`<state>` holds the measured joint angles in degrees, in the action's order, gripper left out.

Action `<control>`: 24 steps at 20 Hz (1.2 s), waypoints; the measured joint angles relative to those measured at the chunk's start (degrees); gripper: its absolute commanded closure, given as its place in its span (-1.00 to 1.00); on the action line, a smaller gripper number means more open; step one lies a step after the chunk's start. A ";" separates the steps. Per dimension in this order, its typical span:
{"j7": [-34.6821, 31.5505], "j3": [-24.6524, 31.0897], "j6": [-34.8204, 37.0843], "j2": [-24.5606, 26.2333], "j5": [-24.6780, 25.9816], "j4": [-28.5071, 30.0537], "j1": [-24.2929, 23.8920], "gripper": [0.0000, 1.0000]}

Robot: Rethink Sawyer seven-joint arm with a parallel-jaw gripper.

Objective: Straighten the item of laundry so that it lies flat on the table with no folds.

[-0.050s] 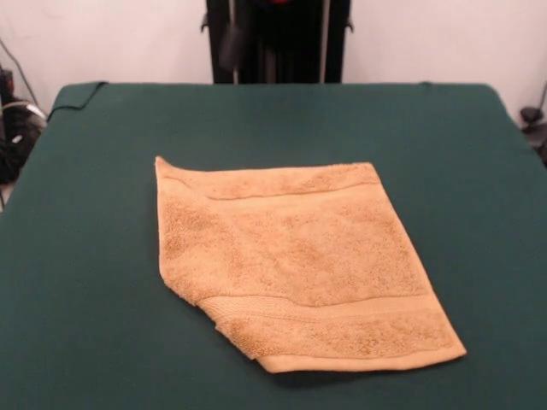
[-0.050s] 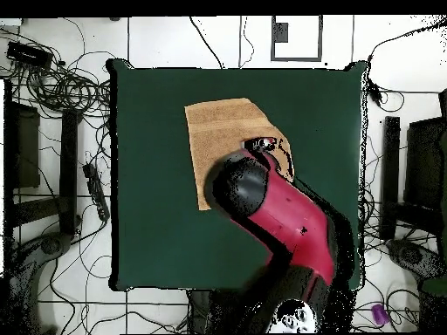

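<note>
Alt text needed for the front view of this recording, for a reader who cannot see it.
A small orange-tan terry-cloth towel lies near the middle of a large table covered in dark green cloth, with its near-left corner folded under, so that edge runs diagonally. Woven border bands cross it near the far and near edges. A blurred gripper hangs over the table at the top edge of this view.

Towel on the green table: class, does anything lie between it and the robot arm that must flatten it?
Nothing visible does. The towel lies alone on the table, with its near-left corner folded under. In the overhead view the arm hangs above the towel and hides part of it; its pincer cannot be made out.
</note>
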<state>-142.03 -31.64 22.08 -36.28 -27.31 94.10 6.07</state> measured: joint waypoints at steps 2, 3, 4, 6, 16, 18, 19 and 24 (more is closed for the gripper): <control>1.39 2.02 -2.50 -1.68 2.97 2.01 -2.84 1.00; 1.96 4.50 -4.96 -3.32 6.19 4.22 -5.88 1.00; 2.00 5.82 -6.13 -4.06 8.07 5.34 -7.36 1.00; 2.00 8.13 -7.60 -5.09 11.38 7.02 -9.48 1.00; 2.01 14.90 -8.50 -6.04 22.20 10.08 -10.62 1.00; 2.01 15.27 -7.35 -5.60 22.72 9.99 -9.83 1.00; 2.01 15.36 -6.90 -5.52 22.78 10.00 -9.66 1.00; 2.01 16.54 -3.68 -4.73 23.80 9.99 -9.36 1.00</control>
<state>-140.02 -15.10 18.40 -41.02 -3.51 104.09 -3.30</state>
